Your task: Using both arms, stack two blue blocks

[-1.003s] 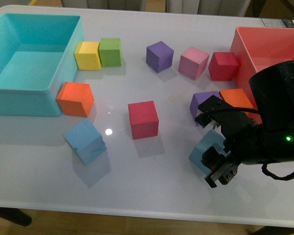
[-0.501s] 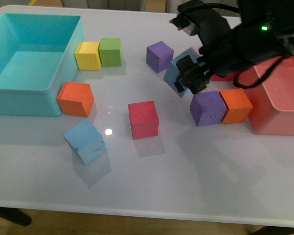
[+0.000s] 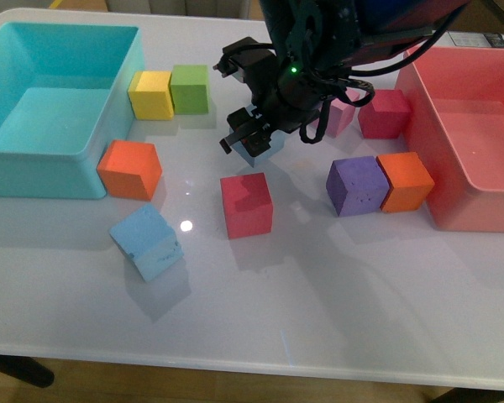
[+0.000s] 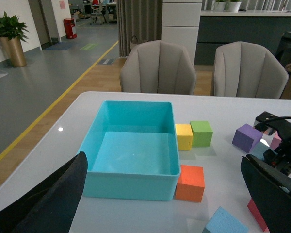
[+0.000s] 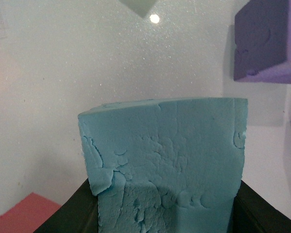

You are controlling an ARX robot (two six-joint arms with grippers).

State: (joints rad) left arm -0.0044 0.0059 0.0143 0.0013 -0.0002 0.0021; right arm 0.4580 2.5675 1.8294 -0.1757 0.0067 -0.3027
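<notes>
The big white desk (image 3: pixel 319 294) has lots of coloured blocks on it. The big turquoise bin (image 3: pixel 34 172) sits at the far left. My right arm (image 3: pixel 336 34) reaches out over the middle of the desk.

My left claw (image 4: pixel 163 162) is wide open and holds nothing. It waits back near my side of the desk.

My right claw (image 3: pixel 250 134) is squeezed onto one blue block (image 3: pixel 260 149). It holds the block up in the air, just behind the red block (image 3: pixel 246 204). The other blue block (image 3: pixel 147 242) sits on the desk near my edge, in front of the orange block (image 3: pixel 130 168). It is turned a bit crooked.

Here is what I think could go wrong. The blue foam is soft and dented, so the block could slip or tip in my grip. The lower block is turned, so the sides may not match and the top one could slide off. If I come down too low, I could also bump the red block.
</notes>
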